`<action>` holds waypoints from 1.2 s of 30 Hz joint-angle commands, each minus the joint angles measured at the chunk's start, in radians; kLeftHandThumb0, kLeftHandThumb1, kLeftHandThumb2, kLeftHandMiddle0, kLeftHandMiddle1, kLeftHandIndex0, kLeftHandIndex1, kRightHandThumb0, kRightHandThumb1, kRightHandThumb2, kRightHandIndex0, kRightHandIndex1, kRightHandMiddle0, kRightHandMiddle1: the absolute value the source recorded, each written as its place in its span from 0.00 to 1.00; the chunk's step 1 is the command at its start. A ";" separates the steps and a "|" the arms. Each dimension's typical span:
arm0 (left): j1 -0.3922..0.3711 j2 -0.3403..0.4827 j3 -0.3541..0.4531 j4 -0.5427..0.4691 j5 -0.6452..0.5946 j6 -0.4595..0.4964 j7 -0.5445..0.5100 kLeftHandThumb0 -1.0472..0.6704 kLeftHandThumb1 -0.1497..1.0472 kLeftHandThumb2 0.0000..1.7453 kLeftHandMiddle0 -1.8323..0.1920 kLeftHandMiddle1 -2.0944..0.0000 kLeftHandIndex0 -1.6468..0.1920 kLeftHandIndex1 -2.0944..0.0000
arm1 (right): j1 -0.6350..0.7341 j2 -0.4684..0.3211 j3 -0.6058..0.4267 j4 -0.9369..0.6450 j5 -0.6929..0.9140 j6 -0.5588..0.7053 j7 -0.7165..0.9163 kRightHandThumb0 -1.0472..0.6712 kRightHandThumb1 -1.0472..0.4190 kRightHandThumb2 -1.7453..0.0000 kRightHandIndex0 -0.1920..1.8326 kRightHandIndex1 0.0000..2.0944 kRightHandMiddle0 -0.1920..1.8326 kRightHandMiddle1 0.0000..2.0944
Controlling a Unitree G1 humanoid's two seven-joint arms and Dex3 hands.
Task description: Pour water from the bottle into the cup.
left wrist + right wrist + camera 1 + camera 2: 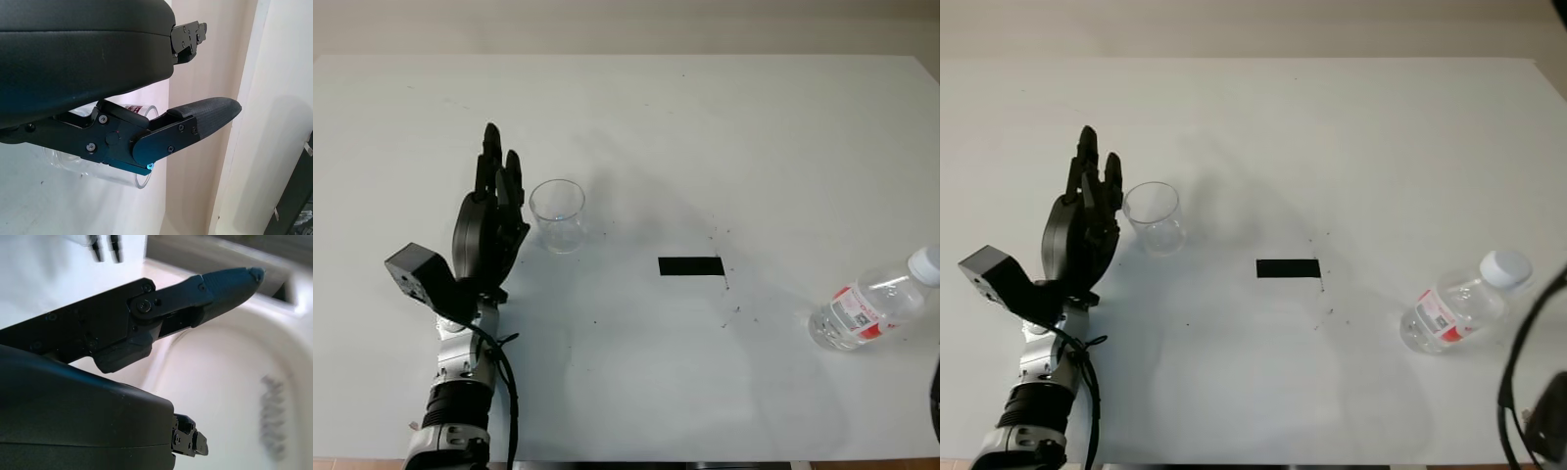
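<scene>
Bottle-to-cup pouring has not begun, judging by how things lie on the white tabletop. Largest after it, the left hand stands open just beside the clear plastic cup, not gripping it. The water bottle stands capped and upright near the tabletop's right edge, well apart from the cup. The right hand is open, holding nothing. A black tape strip sits between cup and bottle. Grasping, uncapping and pouring all remain.

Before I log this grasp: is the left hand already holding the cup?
No, the left hand is open beside the cup, not around it.
</scene>
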 commanded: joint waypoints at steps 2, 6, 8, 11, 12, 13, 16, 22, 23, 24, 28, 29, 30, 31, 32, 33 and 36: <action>0.021 -0.004 0.000 0.031 0.001 -0.006 -0.005 0.17 1.00 0.45 1.00 1.00 1.00 1.00 | 0.094 -0.040 -0.046 0.003 -0.031 -0.032 0.029 0.06 0.00 0.90 0.01 0.01 0.04 0.02; 0.017 -0.001 0.002 0.033 -0.005 -0.002 -0.009 0.17 1.00 0.45 1.00 1.00 1.00 1.00 | 0.233 -0.036 -0.099 0.036 -0.082 -0.099 0.078 0.04 0.00 0.90 0.05 0.03 0.06 0.03; 0.019 -0.001 0.004 0.030 -0.007 -0.002 -0.011 0.17 1.00 0.45 1.00 1.00 1.00 1.00 | 0.283 -0.032 -0.120 0.040 -0.086 -0.111 0.092 0.04 0.00 0.88 0.05 0.03 0.06 0.03; 0.023 0.003 0.007 0.027 -0.010 -0.004 -0.016 0.18 1.00 0.46 1.00 1.00 1.00 1.00 | 0.372 -0.026 -0.170 0.080 -0.076 -0.130 0.141 0.06 0.00 0.87 0.05 0.03 0.06 0.03; 0.024 0.004 0.007 0.026 -0.010 -0.004 -0.017 0.18 1.00 0.46 1.00 1.00 1.00 1.00 | 0.393 -0.023 -0.185 0.094 -0.071 -0.134 0.153 0.07 0.00 0.88 0.05 0.03 0.05 0.02; 0.025 0.005 0.008 0.026 -0.011 -0.003 -0.018 0.18 1.00 0.46 1.00 1.00 1.00 1.00 | 0.414 -0.019 -0.198 0.099 -0.066 -0.137 0.160 0.07 0.00 0.88 0.05 0.03 0.05 0.02; 0.027 0.007 0.011 0.025 -0.013 -0.003 -0.021 0.18 1.00 0.46 1.00 1.00 1.00 1.00 | 0.473 -0.008 -0.225 0.092 -0.071 -0.158 0.161 0.08 0.00 0.88 0.04 0.02 0.04 0.02; 0.028 0.013 0.012 0.027 -0.010 -0.003 -0.022 0.18 1.00 0.46 1.00 1.00 1.00 1.00 | 0.617 0.053 -0.287 0.060 -0.041 -0.175 0.168 0.10 0.00 0.89 0.01 0.01 0.00 0.00; 0.028 0.013 0.013 0.027 -0.011 -0.003 -0.023 0.18 1.00 0.46 1.00 1.00 1.00 1.00 | 0.654 0.071 -0.295 0.038 -0.047 -0.183 0.163 0.09 0.00 0.89 0.00 0.01 0.00 0.00; 0.028 0.014 0.014 0.027 -0.013 -0.002 -0.025 0.18 1.00 0.46 1.00 1.00 1.00 1.00 | 0.689 0.084 -0.302 0.014 -0.050 -0.186 0.160 0.09 0.00 0.89 0.00 0.01 0.00 0.00; 0.030 0.020 0.020 0.020 -0.014 0.000 -0.022 0.18 1.00 0.46 1.00 1.00 1.00 1.00 | 0.801 0.139 -0.318 -0.096 -0.033 -0.164 0.116 0.08 0.00 0.89 0.00 0.00 0.00 0.00; 0.030 0.022 0.021 0.017 -0.014 0.002 -0.021 0.18 1.00 0.46 1.00 1.00 1.00 1.00 | 0.817 0.147 -0.318 -0.111 -0.026 -0.156 0.106 0.08 0.00 0.89 0.00 0.00 0.00 0.00; 0.030 0.023 0.022 0.016 -0.014 0.002 -0.022 0.18 1.00 0.46 1.00 1.00 1.00 1.00 | 0.830 0.155 -0.315 -0.122 -0.025 -0.154 0.096 0.08 0.00 0.90 0.00 0.00 0.00 0.00; 0.031 0.024 0.022 0.015 -0.014 0.004 -0.020 0.18 1.00 0.46 1.00 1.00 1.00 1.00 | 0.843 0.163 -0.312 -0.129 -0.024 -0.157 0.091 0.08 0.00 0.90 0.00 0.00 0.00 0.00; 0.031 0.025 0.022 0.013 -0.012 0.004 -0.018 0.18 1.00 0.46 1.00 1.00 1.00 1.00 | 0.857 0.173 -0.307 -0.133 -0.028 -0.167 0.088 0.08 0.00 0.90 0.00 0.00 0.00 0.00; 0.033 0.026 0.021 0.011 -0.010 0.004 -0.017 0.18 1.00 0.46 1.00 1.00 1.00 1.00 | 0.872 0.184 -0.302 -0.136 -0.032 -0.176 0.087 0.08 0.00 0.90 0.00 0.00 0.00 0.00; 0.037 0.029 0.021 0.002 -0.010 0.011 -0.017 0.18 1.00 0.46 1.00 1.00 1.00 1.00 | 0.921 0.216 -0.284 -0.146 -0.044 -0.197 0.092 0.07 0.00 0.90 0.00 0.00 0.00 0.00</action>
